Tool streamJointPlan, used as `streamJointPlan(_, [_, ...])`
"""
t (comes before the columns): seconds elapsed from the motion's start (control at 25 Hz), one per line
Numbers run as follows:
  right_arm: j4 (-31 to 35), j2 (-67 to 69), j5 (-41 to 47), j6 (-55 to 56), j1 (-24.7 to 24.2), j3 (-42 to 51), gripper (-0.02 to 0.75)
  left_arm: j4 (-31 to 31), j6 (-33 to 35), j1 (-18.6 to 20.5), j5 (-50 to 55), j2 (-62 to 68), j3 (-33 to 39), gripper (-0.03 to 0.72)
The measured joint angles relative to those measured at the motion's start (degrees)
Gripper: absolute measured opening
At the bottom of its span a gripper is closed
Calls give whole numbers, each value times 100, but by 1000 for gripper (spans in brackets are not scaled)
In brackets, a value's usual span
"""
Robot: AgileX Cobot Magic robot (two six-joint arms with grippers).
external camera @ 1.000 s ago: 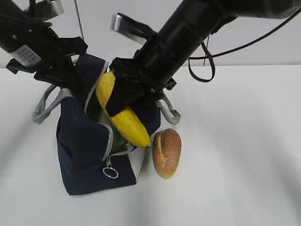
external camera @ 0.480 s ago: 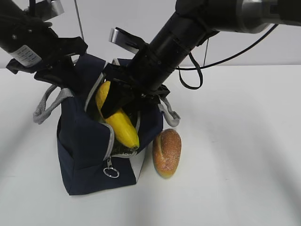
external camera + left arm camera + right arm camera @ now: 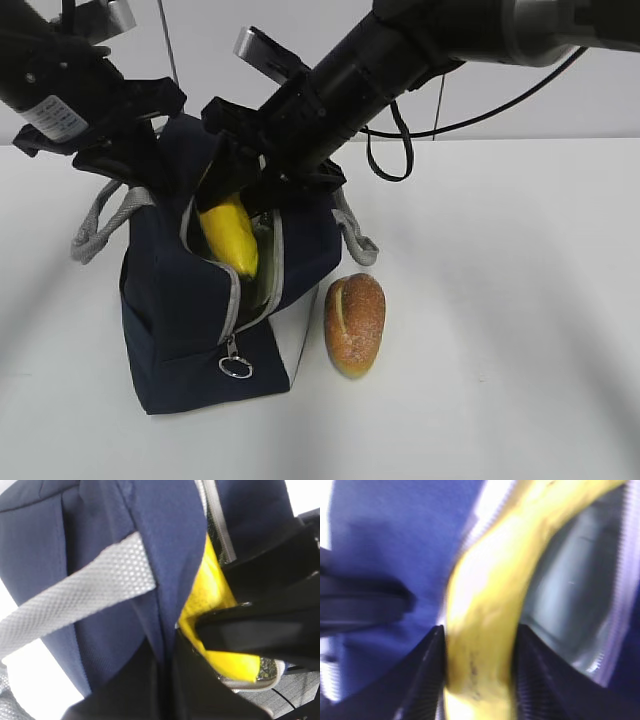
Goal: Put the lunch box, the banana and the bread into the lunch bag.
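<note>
Now, on my left, the left gripper (image 3: 150, 165) is pinched shut on the upper edge of the navy lunch bag (image 3: 175, 310), right by the opening; my left wrist view shows the dark fingers (image 3: 150, 690) closed on the fabric fold just beside one grey webbing handle (image 3: 75, 595). That handle loops out to the bag's left side in the exterior view, and the bag stands upright on the white worktop (image 3: 500, 350). Its grey zipper (image 3: 232, 300) is undone, with the metal ring pull (image 3: 235, 367) hanging low on the front beside the white end panel (image 3: 292, 345).

Moving to the middle, the banana (image 3: 230, 235) sits tilted in the mouth of the bag, its lower end below the rim and its upper part hidden by the right gripper (image 3: 235, 195). I read that gripper as clamped on the banana: in my right wrist view the two black fingers (image 3: 427, 675) press against both sides of the yellow skin, with the pale green lunch box to the right of the fruit, inside the bag. That view is blurred.

Further right, the bread roll (image 3: 355, 324) lies on the worktop just beside the bag's right corner, pale slash facing up. I can see the lunch box inside the bag, beside the banana.
</note>
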Motion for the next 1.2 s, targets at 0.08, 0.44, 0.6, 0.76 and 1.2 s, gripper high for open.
streamJointPlan(0.08, [157, 20, 0, -71, 0, 0, 418, 0, 0, 0, 5, -8, 0, -1])
streamJointPlan(0.44, [141, 33, 411, -151, 0, -235, 629, 0, 0, 0, 20, -7, 0, -1])
streamJointPlan(0.6, [-304, 33, 720, 8, 0, -611, 563, -4, 0, 0, 20, -7, 0, -1])
streamJointPlan(0.76, [-1305, -148, 784, 446, 0, -659, 538, -4, 0, 0, 20, -7, 0, -1])
streamJointPlan(1.2, [-2755, -1837, 784, 917, 0, 402, 531, 8, 0, 0, 20, -7, 0, -1])
